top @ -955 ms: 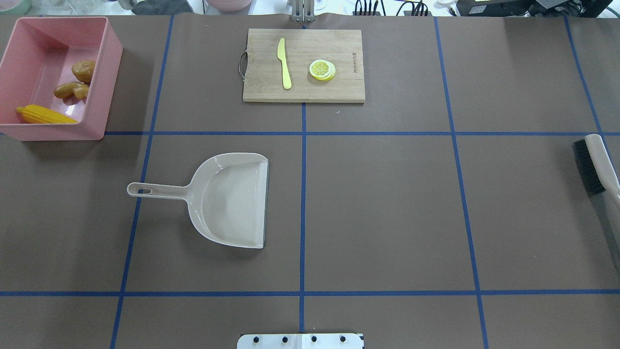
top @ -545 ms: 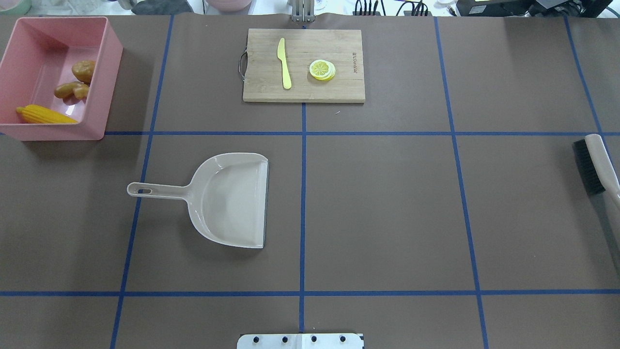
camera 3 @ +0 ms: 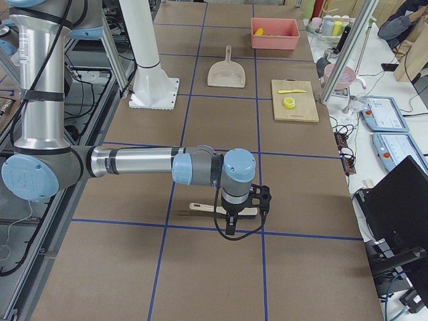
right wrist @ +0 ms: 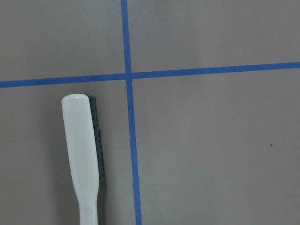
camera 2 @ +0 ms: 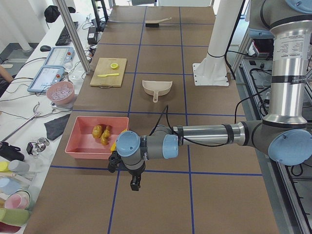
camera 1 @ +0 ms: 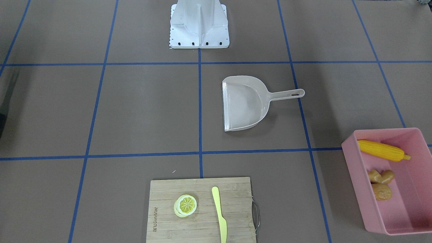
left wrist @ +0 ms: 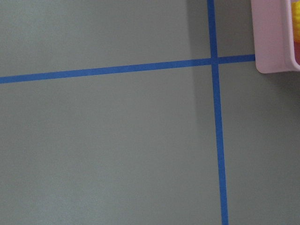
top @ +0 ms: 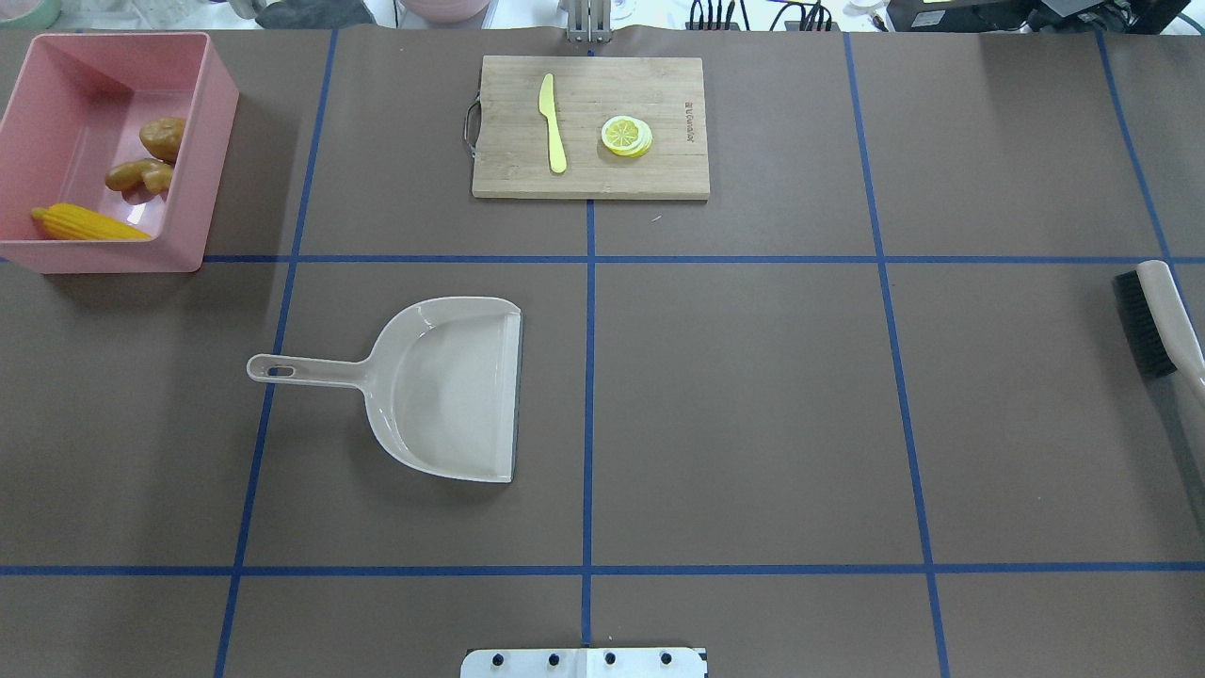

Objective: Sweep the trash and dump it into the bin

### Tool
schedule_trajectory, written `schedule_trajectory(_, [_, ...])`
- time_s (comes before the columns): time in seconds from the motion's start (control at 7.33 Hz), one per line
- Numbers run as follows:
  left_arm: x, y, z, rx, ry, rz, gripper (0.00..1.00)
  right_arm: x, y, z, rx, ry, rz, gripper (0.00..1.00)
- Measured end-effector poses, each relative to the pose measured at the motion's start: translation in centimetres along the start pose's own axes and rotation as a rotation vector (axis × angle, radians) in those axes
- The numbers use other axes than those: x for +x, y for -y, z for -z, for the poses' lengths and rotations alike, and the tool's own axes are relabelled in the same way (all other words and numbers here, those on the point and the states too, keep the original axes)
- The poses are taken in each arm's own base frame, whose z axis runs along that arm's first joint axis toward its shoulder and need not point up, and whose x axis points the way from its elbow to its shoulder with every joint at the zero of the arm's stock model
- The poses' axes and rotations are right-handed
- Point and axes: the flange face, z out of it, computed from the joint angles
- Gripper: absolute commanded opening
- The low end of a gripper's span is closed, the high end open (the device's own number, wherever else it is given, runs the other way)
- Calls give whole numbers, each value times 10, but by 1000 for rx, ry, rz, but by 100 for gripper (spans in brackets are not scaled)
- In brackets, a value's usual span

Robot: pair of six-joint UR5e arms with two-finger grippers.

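The left end effector (camera 2: 135, 184) hangs fingers-down over the table (top: 753, 395) in the lower middle of the exterior left view, just off the near side of the pink bin (top: 202, 169). It shows only in that side view, so I cannot tell whether it is released or clenched, and nothing is seen in it. Its wrist camera looks at bare brown table with a cross of blue tape, and a corner of the bin sits at the upper right of that frame.

The right end effector (camera 3: 230, 226) points down in the lower middle of the exterior right view, over the hand brush (camera 3: 214, 208). Its opening cannot be told either, but it does not touch the brush. The right wrist view has the brush lying flat at the lower left, beige back up, with dark bristles along its right side.

In the overhead view the bin stands at the upper left. All the trash lies inside it: the corn cob (top: 87, 223) against the lower wall, the ginger root (top: 139, 175) above it, and the potato (top: 163, 137) just beyond.

The beige dustpan (top: 452, 391) lies left of centre, handle toward the left edge. At top centre a wooden cutting board (top: 659, 174) carries a pale yellow knife (top: 553, 124) and a lemon slice (top: 626, 136), apart from each other.
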Motion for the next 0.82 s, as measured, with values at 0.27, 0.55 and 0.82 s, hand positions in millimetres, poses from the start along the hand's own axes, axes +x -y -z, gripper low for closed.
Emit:
schedule_trajectory(0.27, [-5, -2, -5, -11, -2, 10, 99, -1, 0, 1, 2, 0, 4, 100])
schedule_trajectory(0.55, [-8, -4, -9, -19, -3, 18, 99, -2, 1, 2, 4, 1, 9, 100])
schedule_trajectory(0.82, [-9, -3, -10, -22, -3, 23, 99, -2, 1, 2, 5, 2, 11, 100])
